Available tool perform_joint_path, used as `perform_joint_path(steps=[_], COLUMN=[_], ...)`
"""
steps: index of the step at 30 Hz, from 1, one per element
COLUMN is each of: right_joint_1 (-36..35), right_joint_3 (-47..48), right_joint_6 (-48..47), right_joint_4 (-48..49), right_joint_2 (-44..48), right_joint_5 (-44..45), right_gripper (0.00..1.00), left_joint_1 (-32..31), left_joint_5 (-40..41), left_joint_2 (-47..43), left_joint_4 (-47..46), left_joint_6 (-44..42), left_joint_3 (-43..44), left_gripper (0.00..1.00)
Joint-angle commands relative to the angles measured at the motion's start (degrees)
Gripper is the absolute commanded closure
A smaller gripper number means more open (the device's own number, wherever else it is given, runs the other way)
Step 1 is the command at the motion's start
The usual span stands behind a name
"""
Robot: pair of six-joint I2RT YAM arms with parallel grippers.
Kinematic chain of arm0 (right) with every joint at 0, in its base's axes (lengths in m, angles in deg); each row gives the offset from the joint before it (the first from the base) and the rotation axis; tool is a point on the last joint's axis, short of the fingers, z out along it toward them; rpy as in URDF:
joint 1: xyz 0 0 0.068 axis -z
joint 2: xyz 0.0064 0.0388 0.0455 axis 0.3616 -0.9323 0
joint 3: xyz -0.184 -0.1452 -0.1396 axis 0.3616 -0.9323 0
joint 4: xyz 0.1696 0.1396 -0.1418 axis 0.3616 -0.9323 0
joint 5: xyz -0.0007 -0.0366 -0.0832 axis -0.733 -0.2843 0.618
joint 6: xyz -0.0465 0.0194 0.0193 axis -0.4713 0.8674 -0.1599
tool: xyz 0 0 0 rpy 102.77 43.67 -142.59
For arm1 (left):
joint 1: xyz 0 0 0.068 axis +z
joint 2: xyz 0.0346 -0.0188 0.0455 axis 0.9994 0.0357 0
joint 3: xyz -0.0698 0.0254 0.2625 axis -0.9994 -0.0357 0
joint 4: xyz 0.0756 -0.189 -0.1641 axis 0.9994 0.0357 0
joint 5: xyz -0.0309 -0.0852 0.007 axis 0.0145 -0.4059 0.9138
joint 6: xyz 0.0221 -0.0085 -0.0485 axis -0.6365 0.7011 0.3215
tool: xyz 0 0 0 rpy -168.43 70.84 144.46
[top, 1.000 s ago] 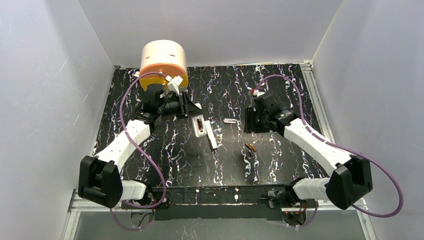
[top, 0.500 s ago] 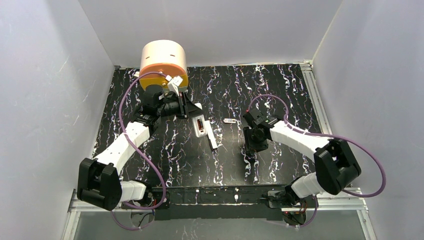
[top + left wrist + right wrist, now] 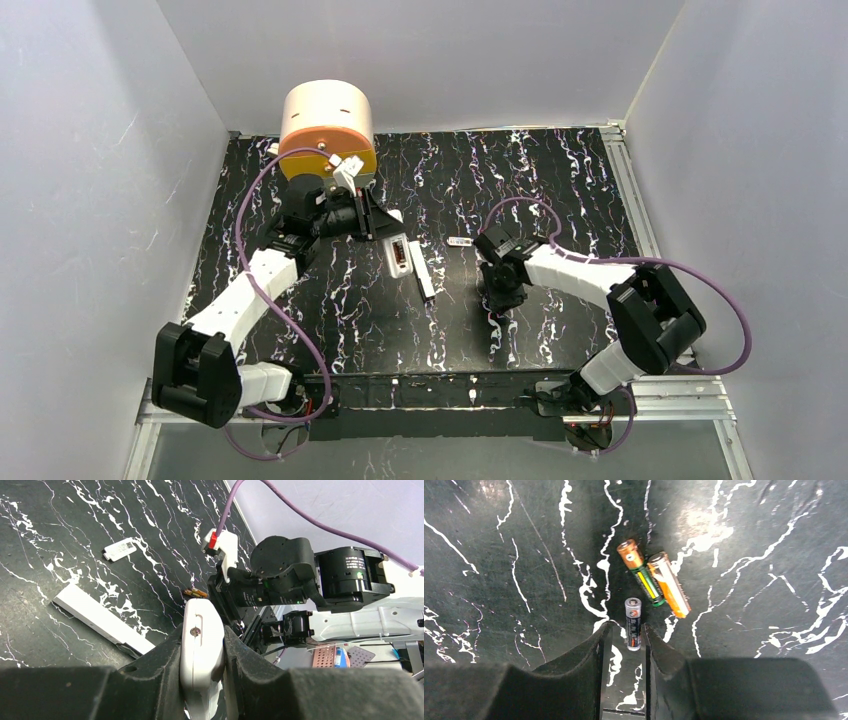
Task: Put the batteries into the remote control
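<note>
- Right, my left pincer (image 3: 202, 630) is pressed tight on the remote (image 3: 201, 652). The remote sits between both fingers, with its rounded end and a small screw poking out past the fingertips.
- Ahead of that pincer and to its left, a white bar (image 3: 102, 622) lies flat on the table (image 3: 50, 530). A small white tag (image 3: 120, 549) sits farther out beyond it.
- My right pincer (image 3: 626, 630) points down at the table with its fingers a little apart, straddling a dark battery (image 3: 633, 622).
- That battery lies lengthwise in the gap. It is close against the finger on the right of the wrist view, with a sliver of table showing on the other side, so I am not pinching it.
- Just beyond those fingertips lie a green battery (image 3: 646, 585) and an orange battery (image 3: 669, 586), slanted, side by side and touching.
- From above, I see the right pincer well apart from the remote, with the bar lying between them.
</note>
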Motion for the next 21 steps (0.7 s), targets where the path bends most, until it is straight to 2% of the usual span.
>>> perform_joint_path(steps=[1, 9, 17, 21], right_joint_1=[-3.18, -6.96, -7.29, -7.49], right_joint_3=[-0.26, -0.83, 0.63, -1.58], right_joint_6=[3.24, 14.78, 27.59, 37.75], right_joint_4=[0.61, 0.67, 4.25, 4.63], right_joint_2=[-1.21, -0.42, 0.27, 3.08], right_joint_5=[2.83, 7.39, 7.65, 7.99], right_gripper=[0.65, 0.77, 0.79, 0.78], left_joint_1=[0.18, 0.18, 0.18, 0.18], left_joint_5=[0.28, 1.30, 4.25, 7.06], left_joint_2=[-4.40, -10.33, -19.14, -22.63], left_joint_4=[-1.53, -1.59, -0.05, 5.20], left_joint_6=[-0.43, 0.57, 3.13, 2.50], left_joint_3=[-1.53, -4.53, -8.52, -8.45], left_gripper=[1.00, 1.00, 1.00, 1.00])
